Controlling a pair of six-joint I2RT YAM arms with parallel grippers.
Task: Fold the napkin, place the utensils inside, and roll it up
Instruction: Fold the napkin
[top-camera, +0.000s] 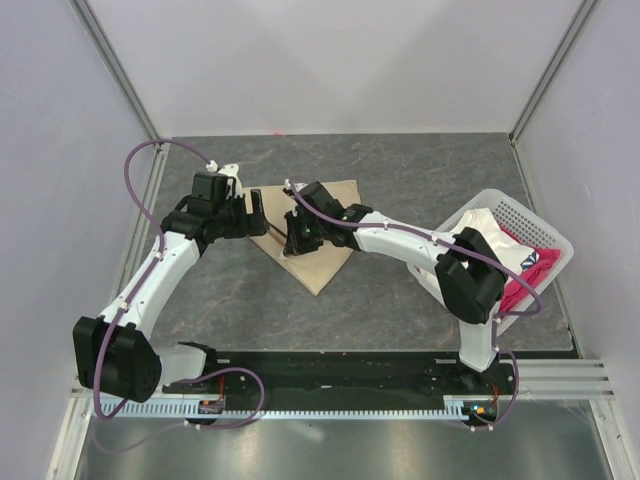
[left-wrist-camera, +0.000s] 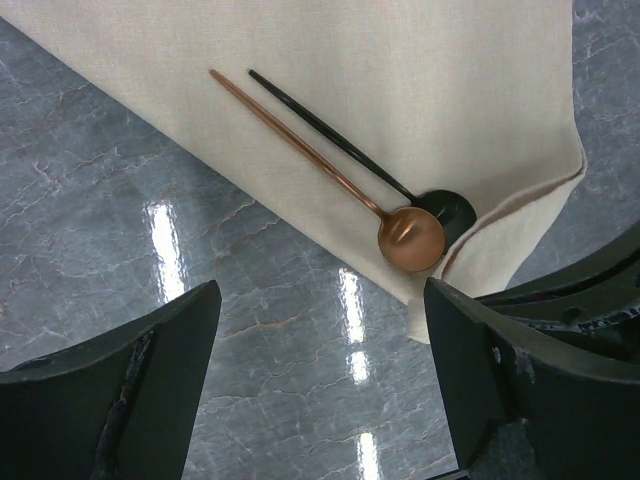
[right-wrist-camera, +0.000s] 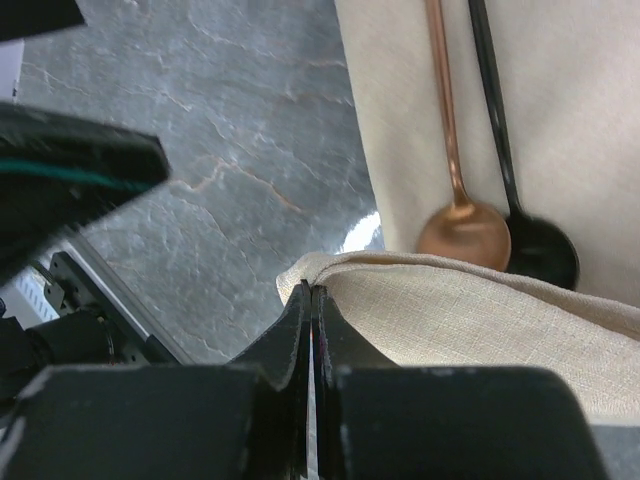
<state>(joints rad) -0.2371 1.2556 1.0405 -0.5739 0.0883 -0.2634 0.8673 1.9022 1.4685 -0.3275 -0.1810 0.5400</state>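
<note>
1. My right fingers (right-wrist-camera: 312, 298) are pinched tight on a raised fold at the edge of the napkin (left-wrist-camera: 400, 90), which lies folded on the bench (left-wrist-camera: 100, 200) in front of both arms. The pinch takes only a thin bit of cloth, so a hard pull could slip it free and drop the flap.
2. The copper spoon (left-wrist-camera: 410, 238) and black spoon (left-wrist-camera: 452, 208) lie side by side on the napkin, their bowls right at its edge, just beside the flap I hold. Dragging the cloth could roll them off onto the bench.
3. My left fingers (left-wrist-camera: 320, 310) hang wide apart, holding nothing, just off that same edge. Coming down carelessly, they could knock a spoon bowl or pin the cloth I am pulling.
4. Rolling from 1 corner alone may give a loose, crooked roll with handles poking out.
</note>
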